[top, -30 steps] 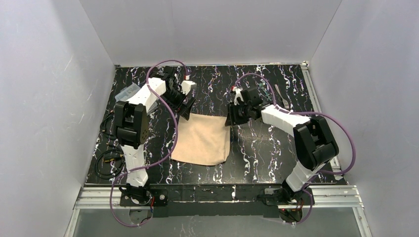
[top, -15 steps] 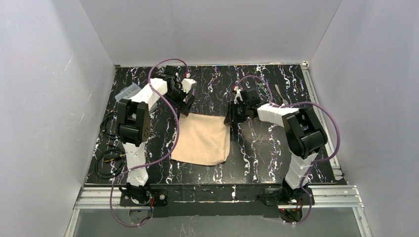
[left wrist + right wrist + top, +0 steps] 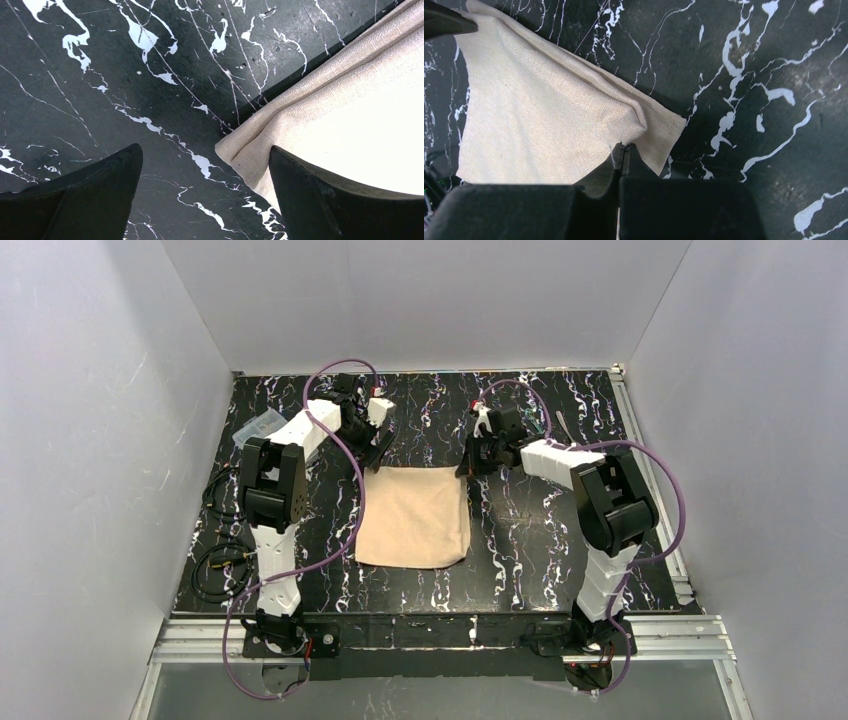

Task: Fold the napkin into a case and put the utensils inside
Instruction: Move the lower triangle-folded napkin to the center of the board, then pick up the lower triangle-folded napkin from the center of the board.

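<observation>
Two arms [image 3: 272,485] half hide a fork [image 3: 562,426] at 2 o'clock and a clear box [image 3: 257,426] at 10 o'clock. At the napkin [image 3: 415,520] the left gripper [image 3: 378,453] gapes; the right gripper [image 3: 468,466] pinches a corner.

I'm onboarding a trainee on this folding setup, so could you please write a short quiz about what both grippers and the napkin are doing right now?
1. True or false: the left gripper is shut on the napkin.
2. What does the right gripper pinch? A) the napkin near its far right corner B) a spoon C) nothing at all
3. Has the napkin been folded narrow yet?
Key: 1 false, its jaws stand open astride the far left corner. 2 A. 3 No, it lies as a broad, roughly square cloth.
</observation>
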Action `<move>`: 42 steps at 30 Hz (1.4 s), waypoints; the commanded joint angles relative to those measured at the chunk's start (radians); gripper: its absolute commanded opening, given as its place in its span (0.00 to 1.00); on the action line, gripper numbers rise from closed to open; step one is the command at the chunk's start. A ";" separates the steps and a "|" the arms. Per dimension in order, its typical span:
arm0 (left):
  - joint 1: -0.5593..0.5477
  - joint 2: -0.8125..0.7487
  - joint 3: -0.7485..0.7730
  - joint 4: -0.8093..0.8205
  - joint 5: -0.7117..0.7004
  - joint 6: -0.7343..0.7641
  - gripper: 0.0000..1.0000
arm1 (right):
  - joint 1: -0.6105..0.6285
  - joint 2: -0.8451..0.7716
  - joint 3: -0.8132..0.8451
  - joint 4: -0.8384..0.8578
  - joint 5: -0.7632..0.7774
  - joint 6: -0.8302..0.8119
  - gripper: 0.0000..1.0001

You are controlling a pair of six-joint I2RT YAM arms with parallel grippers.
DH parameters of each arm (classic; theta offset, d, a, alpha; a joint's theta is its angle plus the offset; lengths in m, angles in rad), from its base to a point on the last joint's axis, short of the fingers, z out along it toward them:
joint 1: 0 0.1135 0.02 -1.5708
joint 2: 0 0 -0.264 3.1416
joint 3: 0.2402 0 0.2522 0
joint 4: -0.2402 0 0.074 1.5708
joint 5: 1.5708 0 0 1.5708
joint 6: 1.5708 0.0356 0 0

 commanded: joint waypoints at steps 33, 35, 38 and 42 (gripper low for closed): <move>-0.276 -0.277 0.097 -0.549 0.545 0.684 0.99 | 0.005 -0.548 -0.342 -0.134 0.042 0.190 0.43; -0.288 -0.311 0.078 -0.548 0.569 0.811 0.98 | 0.006 -0.548 -0.382 -0.086 -0.005 0.236 0.37; -0.314 -0.321 0.029 -0.457 0.479 0.854 0.98 | 0.006 -0.563 -0.466 0.010 -0.062 0.263 0.44; -0.317 -0.222 0.127 -0.442 0.481 0.864 0.98 | 0.006 -0.629 -0.533 0.041 -0.075 0.244 0.57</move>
